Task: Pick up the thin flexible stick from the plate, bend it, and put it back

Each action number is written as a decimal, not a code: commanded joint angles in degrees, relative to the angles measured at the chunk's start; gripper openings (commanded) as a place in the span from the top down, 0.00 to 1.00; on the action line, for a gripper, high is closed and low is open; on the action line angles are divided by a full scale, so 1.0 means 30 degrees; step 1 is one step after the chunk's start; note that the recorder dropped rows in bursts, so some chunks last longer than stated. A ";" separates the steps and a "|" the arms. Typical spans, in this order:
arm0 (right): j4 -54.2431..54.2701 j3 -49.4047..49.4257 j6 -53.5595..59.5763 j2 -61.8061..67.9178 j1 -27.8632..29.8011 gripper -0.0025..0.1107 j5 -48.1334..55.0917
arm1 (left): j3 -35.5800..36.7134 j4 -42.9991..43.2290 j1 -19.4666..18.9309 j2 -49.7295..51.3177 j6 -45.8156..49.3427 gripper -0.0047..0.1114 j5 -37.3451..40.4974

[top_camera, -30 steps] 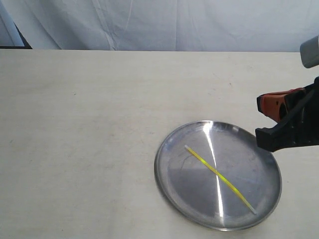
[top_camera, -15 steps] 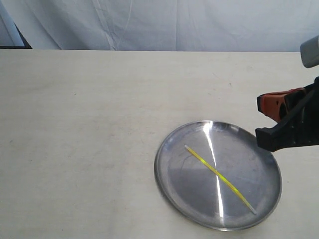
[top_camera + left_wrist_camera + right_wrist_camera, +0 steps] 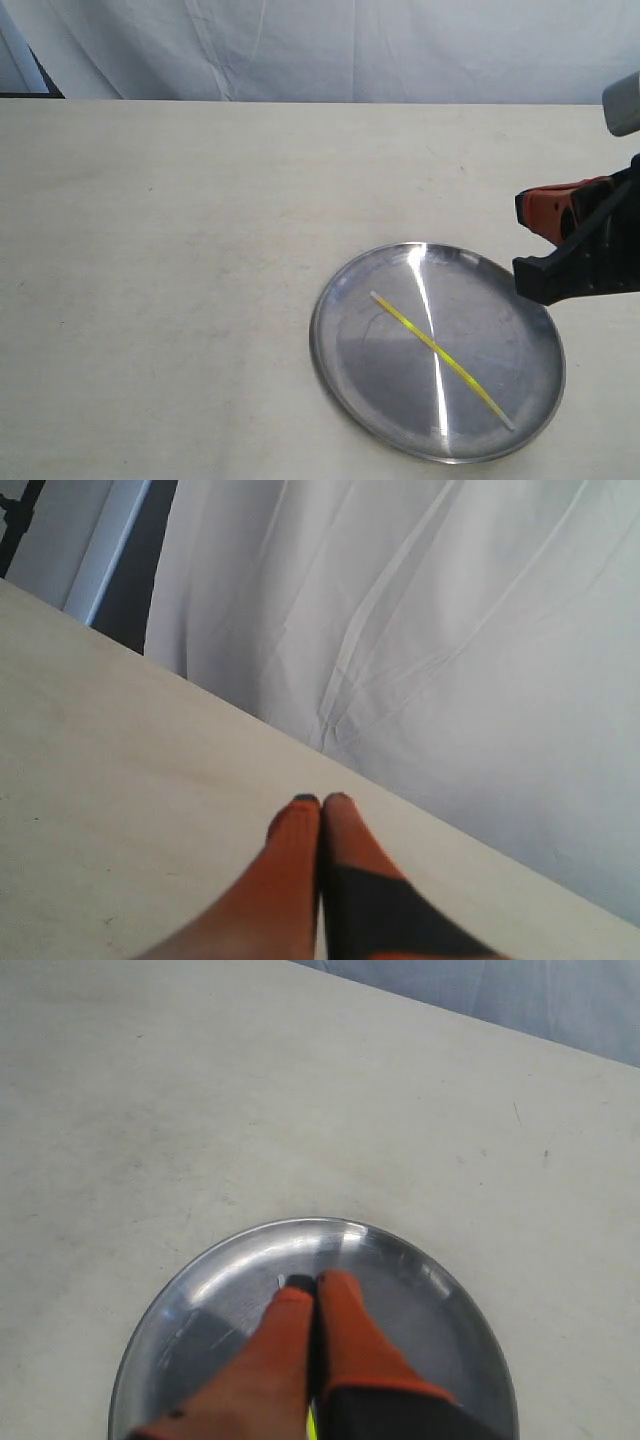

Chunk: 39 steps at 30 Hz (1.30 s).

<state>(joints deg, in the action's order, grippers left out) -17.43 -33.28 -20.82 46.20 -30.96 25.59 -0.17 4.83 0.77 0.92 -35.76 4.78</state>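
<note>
The thin yellow stick [image 3: 440, 350] lies straight and diagonal across the shiny silver plate [image 3: 372, 385], which sits at the table's near right. My right gripper [image 3: 530, 212] hovers over the plate's right rim, apart from the stick. In the right wrist view its orange fingers [image 3: 313, 1280] are pressed together over the plate [image 3: 200, 1300], holding nothing. They hide most of the stick, and only a yellow bit [image 3: 310, 1426] shows below them. My left gripper [image 3: 321, 800] is out of the exterior view. In its own wrist view it is shut and empty above bare table.
The pale table [image 3: 150, 250] stretches wide to the left of the plate. A white curtain [image 3: 300, 50] hangs behind the table's far edge, with a dark gap [image 3: 130, 580] at its far left.
</note>
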 commanded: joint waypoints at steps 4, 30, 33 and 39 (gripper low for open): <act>-0.0030 -0.0054 -0.0010 -0.0104 0.0093 0.98 -0.0158 | 0.0058 0.0033 -0.0024 -0.0177 0.0068 0.96 0.0079; 0.2043 1.1095 -0.0220 -1.4222 0.9620 0.98 -1.0548 | 0.0058 0.0033 -0.0024 -0.0177 0.0068 0.96 0.0079; 0.2865 1.1095 -0.0267 -1.5400 1.0319 0.98 -0.7445 | 0.0058 0.0033 -0.0024 -0.0177 0.0068 0.96 0.0036; 0.2985 1.1095 -0.0267 -1.5400 1.0319 0.98 -0.6681 | 0.0058 0.0033 -0.0024 -0.0177 0.0068 0.96 0.0036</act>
<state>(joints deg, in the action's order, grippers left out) -8.43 -0.48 -21.77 0.42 -0.36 5.32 -0.17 4.83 0.75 0.82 -35.67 5.45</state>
